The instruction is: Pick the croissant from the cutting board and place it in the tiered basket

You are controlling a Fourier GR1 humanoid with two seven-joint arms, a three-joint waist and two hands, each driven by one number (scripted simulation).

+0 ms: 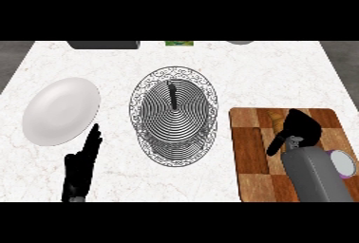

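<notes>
Plate (60, 111): one, white, far left of counter.
Left hand (82, 163): fingers straight, together, resting just below plate.
Tiered basket (173, 114): one, wire, centre.
Cutting board (259, 156): one, checkered wood, right.
Croissant (278, 118): one, golden-brown, on board's top, mostly hidden.
Right hand (300, 127): over croissant; fingers' state unclear.
</notes>
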